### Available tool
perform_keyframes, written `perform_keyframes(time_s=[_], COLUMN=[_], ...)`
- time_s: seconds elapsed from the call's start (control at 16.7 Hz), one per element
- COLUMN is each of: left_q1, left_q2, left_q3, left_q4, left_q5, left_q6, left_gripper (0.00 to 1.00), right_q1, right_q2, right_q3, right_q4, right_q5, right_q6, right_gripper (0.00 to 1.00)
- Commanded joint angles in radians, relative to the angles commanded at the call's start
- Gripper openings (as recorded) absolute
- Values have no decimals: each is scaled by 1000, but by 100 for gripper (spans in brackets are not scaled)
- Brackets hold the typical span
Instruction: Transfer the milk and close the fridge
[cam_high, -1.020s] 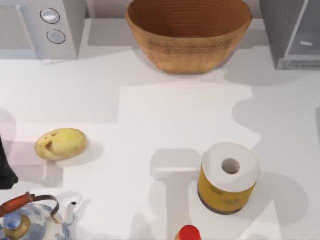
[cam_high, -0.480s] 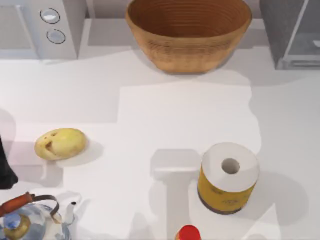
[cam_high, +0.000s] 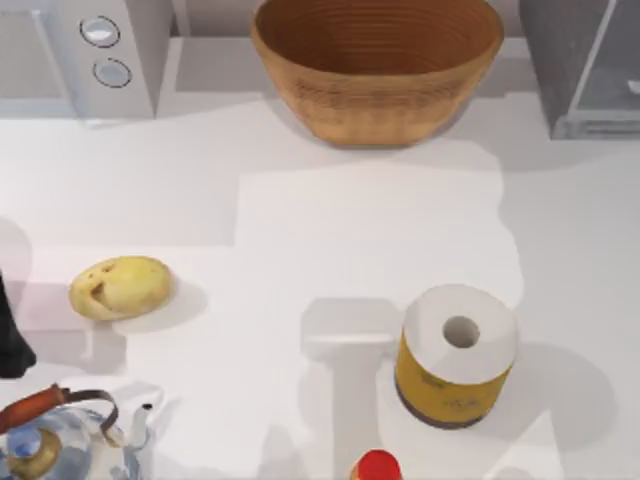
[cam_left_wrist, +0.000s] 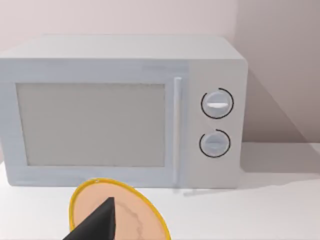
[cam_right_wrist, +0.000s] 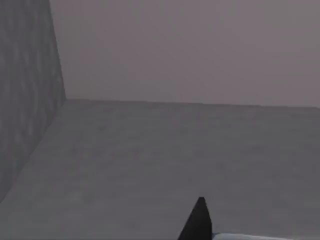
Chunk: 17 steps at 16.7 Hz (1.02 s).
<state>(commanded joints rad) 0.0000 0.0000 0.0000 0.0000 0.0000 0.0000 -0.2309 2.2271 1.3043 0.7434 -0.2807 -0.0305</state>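
Observation:
The fridge (cam_high: 552, 60) stands at the table's back right, a dark-grey box with a paler glassy panel (cam_high: 608, 62) in a light frame. In the right wrist view I look into a grey box with a dark wall (cam_right_wrist: 25, 100) and a flat floor. One dark fingertip (cam_right_wrist: 199, 221) of my right gripper rises there, with a thin pale strip (cam_right_wrist: 250, 236) beside it. I cannot tell whether that strip is the milk. My left arm (cam_high: 8, 345) is parked at the table's left edge. Its dark fingertip (cam_left_wrist: 102, 220) hangs over a yellow-rimmed plate (cam_left_wrist: 135, 210).
A light-grey appliance with two dials (cam_high: 105, 50) is at the back left and a woven basket (cam_high: 376, 60) at the back middle. On the table lie a potato (cam_high: 120, 287), a yellow-wrapped paper roll (cam_high: 457, 355), a kettle (cam_high: 50, 440) and a red cap (cam_high: 378, 466).
A small white shape in the fridge opening slid to the top view's right edge. The shadow over the table's right side drew back. The left arm stayed still.

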Motion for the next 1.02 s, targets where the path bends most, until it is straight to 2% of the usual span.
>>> perform_keyframes(time_s=[0.54,1.02], left_q1=[0,0], left_q2=[0,0], left_q3=[0,0], left_q4=[0,0], left_q5=[0,0], left_q6=[0,0], left_gripper=[100,100], right_q1=[0,0], right_q2=[0,0], right_q3=[0,0], right_q4=[0,0], right_q5=[0,0], right_q6=[0,0], right_gripper=[98,100])
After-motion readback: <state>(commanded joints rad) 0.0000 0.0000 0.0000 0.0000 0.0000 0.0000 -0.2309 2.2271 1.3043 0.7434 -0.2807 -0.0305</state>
